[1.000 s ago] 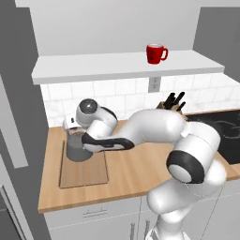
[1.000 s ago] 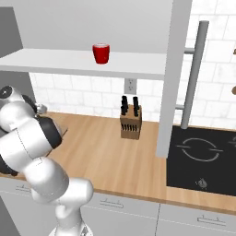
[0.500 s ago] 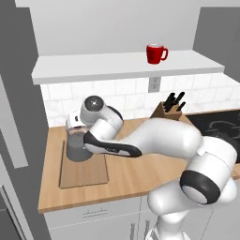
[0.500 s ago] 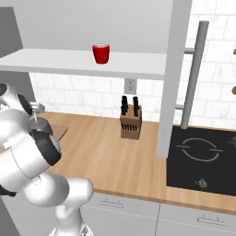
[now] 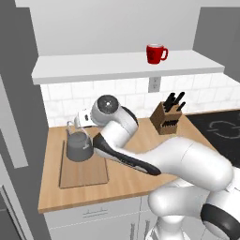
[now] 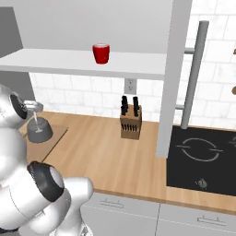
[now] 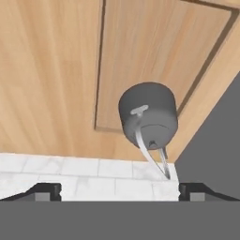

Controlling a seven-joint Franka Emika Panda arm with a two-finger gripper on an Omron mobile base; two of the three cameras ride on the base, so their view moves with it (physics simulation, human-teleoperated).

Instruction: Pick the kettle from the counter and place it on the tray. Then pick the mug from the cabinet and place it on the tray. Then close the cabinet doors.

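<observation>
The squat dark grey metal kettle (image 5: 78,146) with its thin arched wire handle sits on the flat light-brown wooden tray (image 5: 84,172), at the tray's far end near the white tiled wall, and the tray lies on the long light-wood butcher-block counter (image 5: 140,154). In the hand view the kettle (image 7: 149,115) is seen from above, and the two dark fingertips of the gripper (image 7: 119,191) stand wide apart at either side with nothing between them, above the kettle and clear of its handle.

So the kettle's placing looks done, and the step in hand appears to be leaving it cleanly. To do that well, the arm should lift straight away from the wire handle before swinging, so a finger does not hook it and tip the kettle. The small bright red mug (image 5: 155,53) waits on the pale shelf of the light grey upper cabinet (image 5: 126,66), well apart to the right; the approach should come from the front, at mug height.
</observation>
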